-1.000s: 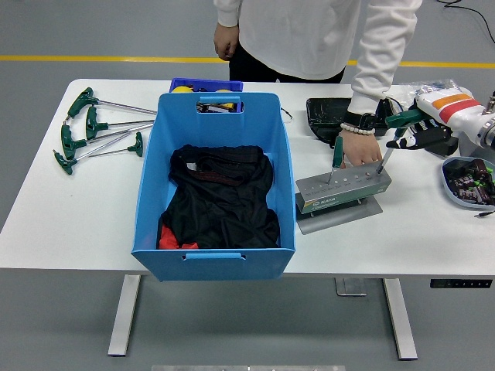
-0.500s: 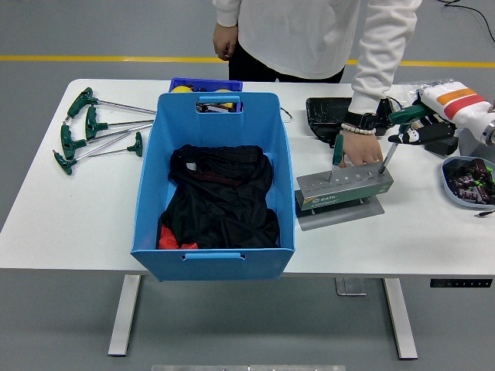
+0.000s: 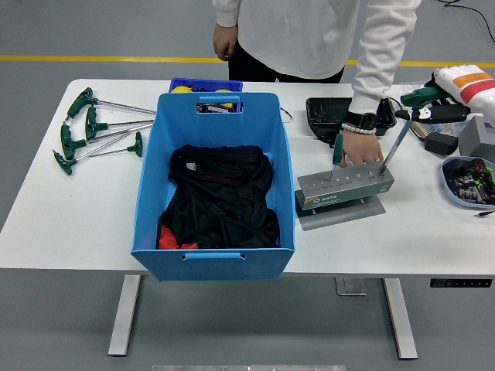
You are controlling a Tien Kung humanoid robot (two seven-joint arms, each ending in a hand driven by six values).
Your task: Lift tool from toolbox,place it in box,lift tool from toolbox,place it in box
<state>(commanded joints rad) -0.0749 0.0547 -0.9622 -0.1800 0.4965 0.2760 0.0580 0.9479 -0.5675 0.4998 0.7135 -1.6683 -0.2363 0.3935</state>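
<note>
**Right hand grips T-handle wrench at the holder**

The robot's right hand [image 3: 433, 104] is closed around the green handle of a steel T-handle wrench [image 3: 394, 144], whose tip sits at the grey metal tool holder [image 3: 344, 188] on the white desk [image 3: 69, 216]. A person's hand [image 3: 360, 147] steadies the holder. The large blue plastic box [image 3: 214, 185] stands left of it.

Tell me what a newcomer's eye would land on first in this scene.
The big blue box in the middle of the table, with dark clothes heaped inside. Right of it, the robot's right hand grips a green-handled tool whose tip is at the grey tool stand, while a person's hand rests on the stand's far side. More green-handled tools lie at the table's left end.
</note>
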